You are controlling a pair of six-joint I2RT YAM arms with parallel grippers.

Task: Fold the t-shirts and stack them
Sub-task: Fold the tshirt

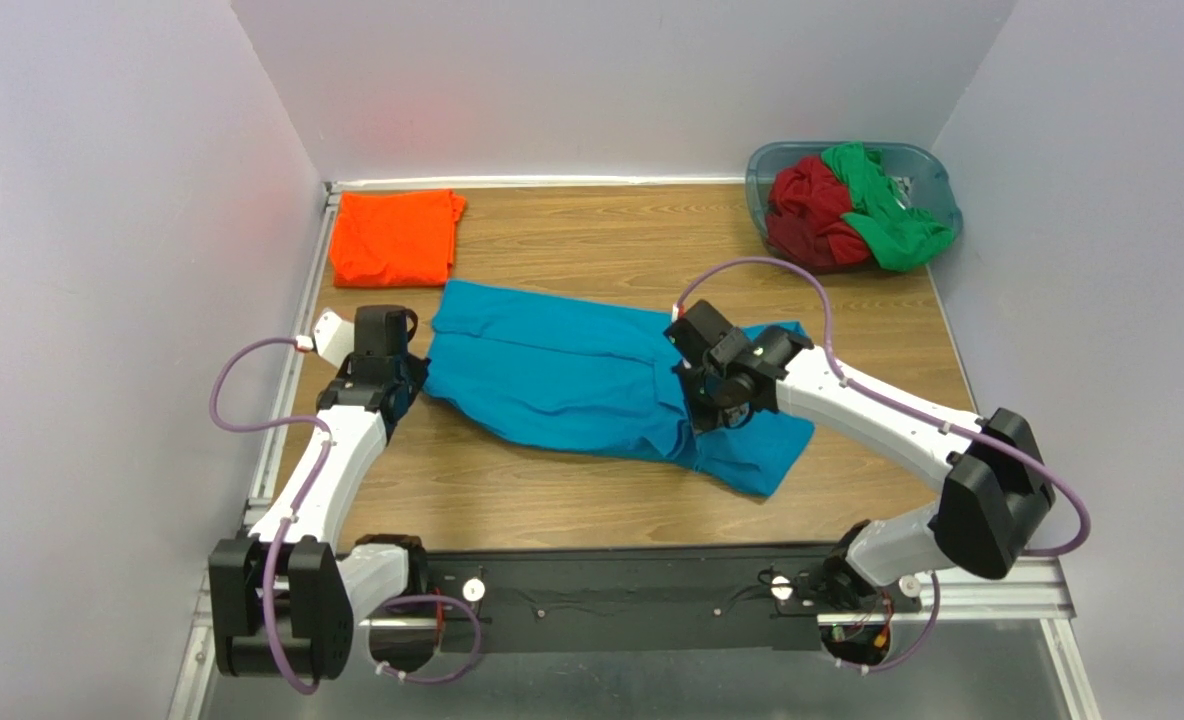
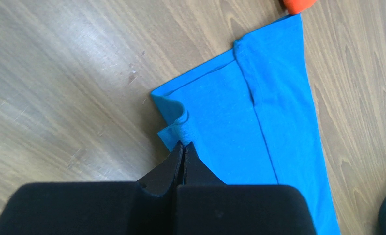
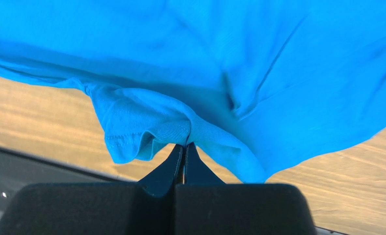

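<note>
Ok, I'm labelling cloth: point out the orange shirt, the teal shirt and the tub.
orange shirt (image 1: 395, 237), top view, its middle.
teal shirt (image 1: 553, 368), top view, flat middle.
tub (image 1: 932, 183), top view, right wall.

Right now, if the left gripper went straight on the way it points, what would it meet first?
The teal-blue shirt: the left gripper is shut on its edge, so more of that cloth lies directly ahead. Beyond it, probably bare table, though depth is unclear.
</note>
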